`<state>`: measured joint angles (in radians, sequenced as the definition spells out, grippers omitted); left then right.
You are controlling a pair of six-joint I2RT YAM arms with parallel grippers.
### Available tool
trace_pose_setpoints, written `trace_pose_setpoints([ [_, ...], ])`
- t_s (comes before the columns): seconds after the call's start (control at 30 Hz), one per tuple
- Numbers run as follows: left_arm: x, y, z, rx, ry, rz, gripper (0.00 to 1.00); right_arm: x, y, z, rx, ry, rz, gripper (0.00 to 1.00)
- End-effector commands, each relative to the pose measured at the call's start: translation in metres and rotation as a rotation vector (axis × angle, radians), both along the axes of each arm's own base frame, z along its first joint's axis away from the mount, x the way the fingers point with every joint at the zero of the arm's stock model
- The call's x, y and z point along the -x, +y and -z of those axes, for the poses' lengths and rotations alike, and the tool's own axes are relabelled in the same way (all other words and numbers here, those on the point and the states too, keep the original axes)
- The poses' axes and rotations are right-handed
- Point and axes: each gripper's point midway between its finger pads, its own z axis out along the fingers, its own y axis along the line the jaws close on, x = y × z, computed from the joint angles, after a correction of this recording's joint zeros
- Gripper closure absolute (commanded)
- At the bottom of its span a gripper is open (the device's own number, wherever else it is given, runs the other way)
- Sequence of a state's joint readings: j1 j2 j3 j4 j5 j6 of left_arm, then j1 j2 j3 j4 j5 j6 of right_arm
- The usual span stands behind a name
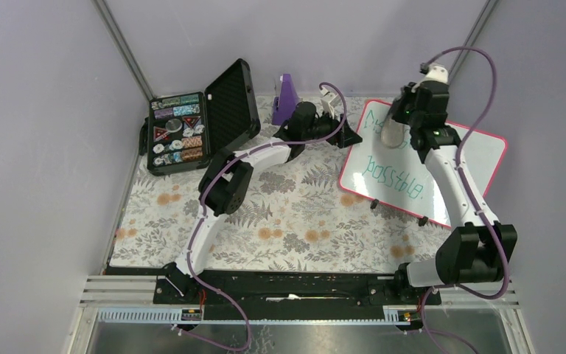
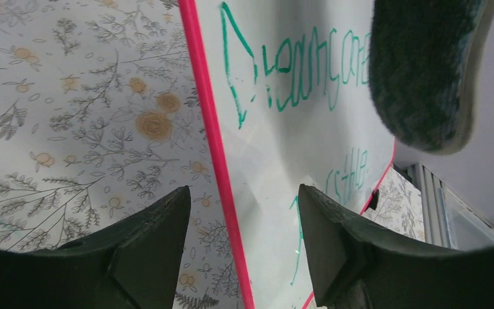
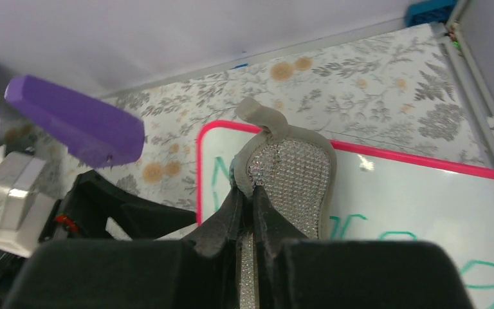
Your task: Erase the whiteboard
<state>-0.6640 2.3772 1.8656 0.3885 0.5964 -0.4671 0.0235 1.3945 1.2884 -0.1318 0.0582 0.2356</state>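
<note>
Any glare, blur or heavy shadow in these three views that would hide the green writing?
Top external: even light, sharp, though the right arm covers part of the whiteboard. Left wrist: writing crisp, a soft grey patch across the board, the sponge close and slightly soft. Right wrist: dark blurred foreground at the bottom, one faint glare spot on the board.

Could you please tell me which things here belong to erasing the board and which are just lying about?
Belonging: the whiteboard; the grey sponge, gripped in the right hand; the left hand, open astride the board's pink edge.
Lying about: the open black case; the purple object beside it.
</note>
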Motion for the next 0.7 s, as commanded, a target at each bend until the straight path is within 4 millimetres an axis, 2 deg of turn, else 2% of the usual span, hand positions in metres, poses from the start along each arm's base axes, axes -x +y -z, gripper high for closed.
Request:
trace_pose_setpoints([
  [0.0,0.01,-0.012,-0.023,0.078,-0.061,0.082,0.36,-0.007,0.015,-0.03,0.102,-0.077,-0.018,1.0],
  [0.27,0.014,-0.017,-0.013,0.091,-0.036,0.111,0.49,-0.007,0.016,-0.023,0.116,-0.072,-0.006,1.0],
  [0.33,0.015,-0.018,-0.012,0.099,-0.029,0.115,0.55,-0.009,0.017,-0.02,0.122,-0.068,-0.004,1.0],
  [0.47,0.017,-0.019,-0.012,0.109,-0.026,0.116,0.62,-0.016,0.018,-0.007,0.196,-0.012,0.03,1.0],
  [0.67,0.015,-0.018,-0.006,0.087,-0.04,0.094,0.68,-0.021,0.009,0.011,0.301,0.075,0.117,1.0],
])
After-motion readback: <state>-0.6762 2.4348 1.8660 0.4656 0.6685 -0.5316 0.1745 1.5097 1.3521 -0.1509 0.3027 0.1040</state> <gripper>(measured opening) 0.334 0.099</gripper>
